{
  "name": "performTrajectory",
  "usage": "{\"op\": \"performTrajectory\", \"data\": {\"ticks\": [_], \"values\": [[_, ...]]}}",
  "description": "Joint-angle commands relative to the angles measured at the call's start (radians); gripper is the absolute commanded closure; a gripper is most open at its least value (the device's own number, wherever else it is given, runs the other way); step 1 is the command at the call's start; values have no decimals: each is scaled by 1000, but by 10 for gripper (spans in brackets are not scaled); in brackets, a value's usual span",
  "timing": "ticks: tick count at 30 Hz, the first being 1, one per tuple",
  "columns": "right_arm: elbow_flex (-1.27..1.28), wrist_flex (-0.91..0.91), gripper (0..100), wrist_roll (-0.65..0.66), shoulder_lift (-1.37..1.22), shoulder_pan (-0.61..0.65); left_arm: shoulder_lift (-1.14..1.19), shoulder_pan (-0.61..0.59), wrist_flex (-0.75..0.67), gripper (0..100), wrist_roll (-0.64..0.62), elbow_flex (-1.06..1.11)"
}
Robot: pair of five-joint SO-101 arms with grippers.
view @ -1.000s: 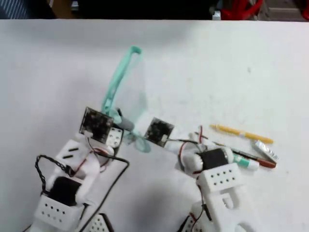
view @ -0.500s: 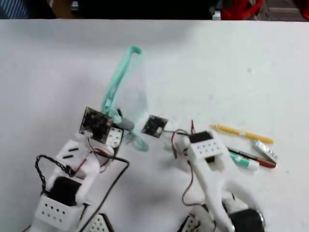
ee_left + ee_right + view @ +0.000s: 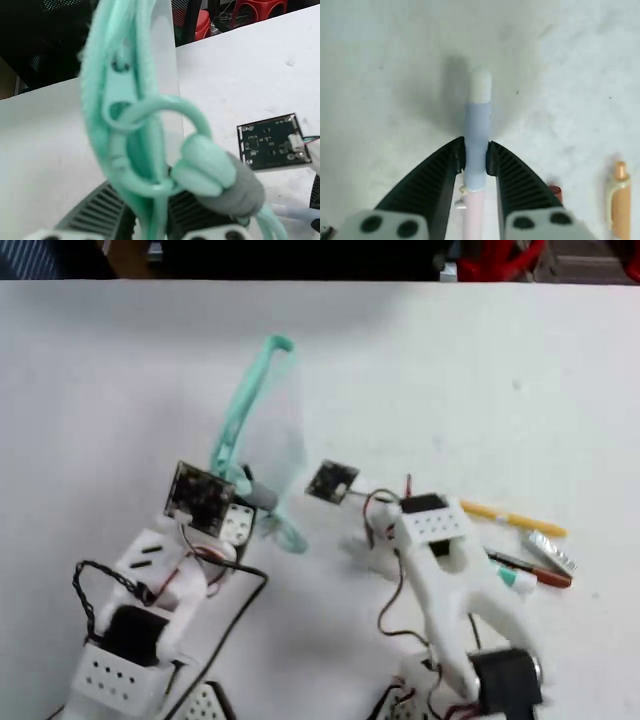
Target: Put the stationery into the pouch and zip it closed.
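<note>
A clear pouch (image 3: 268, 430) with a mint zipper (image 3: 120, 85) stands tilted on the table. My left gripper (image 3: 152, 202) is shut on its near end, beside the zipper's pull ring (image 3: 165, 145). Just right of the pouch, my right gripper (image 3: 476, 150) is shut on a pen (image 3: 476, 125) with a blue grip and a white tip, held roughly level just above the table. The right arm (image 3: 430, 525) covers that pen in the high view. A yellow pen (image 3: 512, 517), a red-brown pen (image 3: 535, 570), a silver piece (image 3: 551, 551) and a teal-capped marker (image 3: 512, 580) lie to the arm's right.
The right arm's camera board (image 3: 332, 482) hangs close to the pouch's near end. An orange pen (image 3: 619, 200) lies beside the held pen. The white table (image 3: 480, 380) stretches bare beyond the arms.
The right arm has reared up and its wrist has shifted slightly toward the far side, away from the pouch's near end. The left arm and the pouch have kept still.
</note>
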State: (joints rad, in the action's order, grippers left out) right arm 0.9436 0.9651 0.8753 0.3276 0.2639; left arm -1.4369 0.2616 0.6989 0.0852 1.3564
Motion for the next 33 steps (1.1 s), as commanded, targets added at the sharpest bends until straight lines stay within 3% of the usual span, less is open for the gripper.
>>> {"op": "performTrajectory", "data": {"ticks": [1, 6, 13, 21, 25, 28, 33], "values": [[-23, 90, 980, 21, 194, -44, -2, -15, 3, 976, -3, 9], [-35, 260, 981, 91, 555, -124, -2, -15, 2, 976, -3, 11], [-281, 527, 981, -28, 911, -252, -2, -13, 2, 976, -5, 12], [-483, 621, 981, -172, 769, -278, -2, -2, 3, 976, -11, 12], [-612, 621, 981, -302, 696, -263, -2, 91, 43, 976, -6, -5], [-744, 621, 981, -390, 654, -197, -2, 179, 120, 976, -6, -52], [-987, 585, 981, -542, 575, -25, -2, 186, 144, 976, -5, -77]]}}
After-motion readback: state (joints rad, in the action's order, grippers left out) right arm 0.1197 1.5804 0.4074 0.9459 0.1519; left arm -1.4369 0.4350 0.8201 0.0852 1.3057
